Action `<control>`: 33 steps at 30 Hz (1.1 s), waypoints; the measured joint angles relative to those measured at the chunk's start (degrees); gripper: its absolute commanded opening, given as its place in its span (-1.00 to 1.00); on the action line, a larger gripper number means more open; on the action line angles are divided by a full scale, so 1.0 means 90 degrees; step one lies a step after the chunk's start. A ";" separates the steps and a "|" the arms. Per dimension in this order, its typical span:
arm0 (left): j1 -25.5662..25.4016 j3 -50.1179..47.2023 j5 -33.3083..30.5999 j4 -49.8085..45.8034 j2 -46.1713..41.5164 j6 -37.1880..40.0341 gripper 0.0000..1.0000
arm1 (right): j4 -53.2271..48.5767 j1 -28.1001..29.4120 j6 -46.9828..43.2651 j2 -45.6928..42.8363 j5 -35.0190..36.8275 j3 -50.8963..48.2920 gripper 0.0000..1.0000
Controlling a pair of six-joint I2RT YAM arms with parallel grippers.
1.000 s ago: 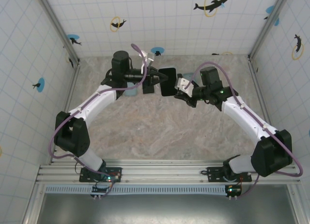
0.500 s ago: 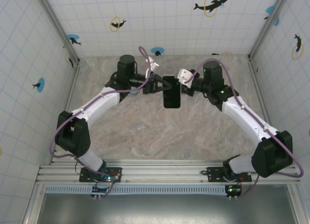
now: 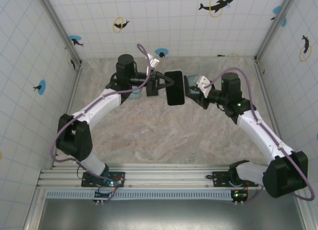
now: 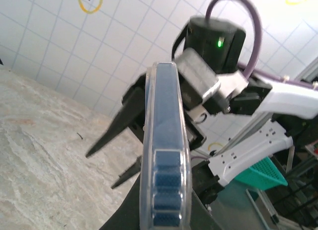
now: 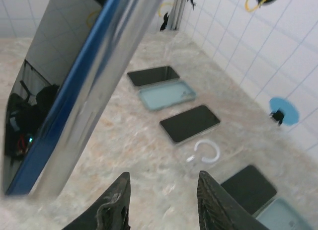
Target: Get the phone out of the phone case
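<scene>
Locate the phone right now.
Top view: the phone hangs above the far middle of the table, clamped by the left end effector, with the right end effector to its right.

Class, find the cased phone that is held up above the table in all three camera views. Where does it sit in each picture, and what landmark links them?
Top external: cased phone at upper centre, its left edge gripped by the left gripper.
Left wrist: edge-on and upright, in the centre.
Right wrist: a tilted, mirror-like slab across the left side.
Shared landmark: the marbled table beneath it.
</scene>
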 measured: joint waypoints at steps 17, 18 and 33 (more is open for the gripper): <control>-0.0002 -0.0619 -0.2042 0.1362 -0.0066 -0.3730 -1.00 | 0.5042 -0.0352 0.6980 -0.0488 0.0185 -0.2314 -0.02; -0.0005 -0.0636 -0.2096 0.1426 -0.0078 -0.3866 -1.00 | 0.5192 -0.0321 0.7184 -0.0474 0.0245 -0.2314 -0.03; -0.0068 -0.0673 -0.2380 0.1834 -0.0092 -0.4524 -1.00 | 0.6016 -0.0129 0.8206 -0.0044 0.0355 -0.2312 -0.06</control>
